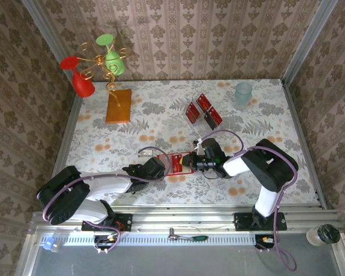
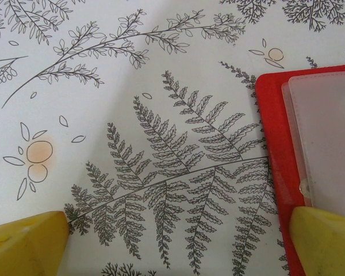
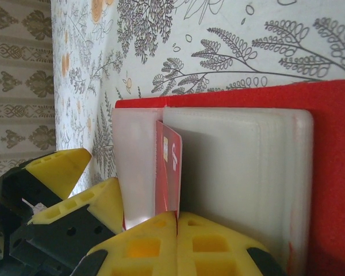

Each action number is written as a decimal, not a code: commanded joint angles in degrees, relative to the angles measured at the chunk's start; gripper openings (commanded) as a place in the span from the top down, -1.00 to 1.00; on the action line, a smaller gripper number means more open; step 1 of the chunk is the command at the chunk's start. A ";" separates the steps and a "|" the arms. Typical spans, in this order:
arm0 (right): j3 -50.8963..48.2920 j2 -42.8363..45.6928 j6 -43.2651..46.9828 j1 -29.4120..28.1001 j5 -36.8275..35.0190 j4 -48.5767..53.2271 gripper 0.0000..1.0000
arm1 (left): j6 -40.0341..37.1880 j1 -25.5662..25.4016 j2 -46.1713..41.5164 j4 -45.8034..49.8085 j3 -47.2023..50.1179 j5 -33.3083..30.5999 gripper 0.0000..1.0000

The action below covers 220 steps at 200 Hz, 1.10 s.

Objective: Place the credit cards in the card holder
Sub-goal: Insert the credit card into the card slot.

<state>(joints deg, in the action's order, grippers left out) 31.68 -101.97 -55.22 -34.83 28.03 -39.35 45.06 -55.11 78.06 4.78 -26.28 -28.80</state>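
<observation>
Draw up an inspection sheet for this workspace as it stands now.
Surface: flower-print tablecloth, lying flat.
Job's things: card holder open between the grippers; inserted credit card slotted between its pale pockets; loose credit cards standing in a clear rack farther back.
Clutter: orange-brown slab, wire stand with red and green cups, pale cup.
Grippers: right gripper shut on the inserted credit card; left gripper open, one finger over the holder's edge.
Cables: cables loop along both arms, clear of the cards.
Surroundings: wallpapered walls; bottle and green-handled tool by the near rail.
</observation>
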 commanded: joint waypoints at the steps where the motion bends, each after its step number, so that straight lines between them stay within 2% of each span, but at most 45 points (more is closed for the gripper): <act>1: 1.26 -2.47 2.10 -0.94 1.63 6.91 1.00 | 0.62 -0.28 1.13 2.24 -0.25 -1.09 -1.00; 25: 2.63 -2.93 2.82 -1.21 2.02 9.20 0.99 | 0.73 -0.26 0.95 2.27 -0.14 -1.17 -1.00; 54: 4.53 -0.05 6.52 -1.06 1.49 16.72 0.45 | 0.80 -0.26 0.76 2.17 0.00 -1.24 -1.00; 76: 6.60 4.36 10.80 -0.57 -0.58 24.92 0.22 | 0.91 -0.26 0.86 1.86 0.16 -1.17 -1.00; 98: 9.24 8.67 14.35 0.02 -3.29 33.43 0.12 | 0.93 -0.26 0.86 1.62 0.36 -1.09 -1.00; 108: 10.73 9.85 15.87 0.10 -4.58 36.79 0.13 | 0.95 -0.35 0.84 1.59 0.38 -1.09 -1.00; 116: 11.74 10.33 16.79 0.06 -5.06 38.51 0.20 | 0.99 -0.35 0.78 1.54 0.40 -1.08 -1.00; 142: 15.11 9.12 18.41 -0.04 -5.22 42.03 0.68 | 0.96 -0.35 0.86 1.42 0.49 -1.09 -1.00; 157: 16.50 7.67 18.82 -0.48 -5.31 42.94 0.81 | 0.99 -0.36 0.89 1.27 0.44 -1.09 -1.00; 220: 20.59 1.50 19.10 -2.78 -6.32 43.56 0.88 | 0.82 -0.32 0.82 0.86 0.53 -1.02 -1.00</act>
<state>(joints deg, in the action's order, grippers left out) 50.35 -98.24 -37.28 -36.84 22.94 1.85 45.32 -55.11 78.06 4.73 -26.28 -28.82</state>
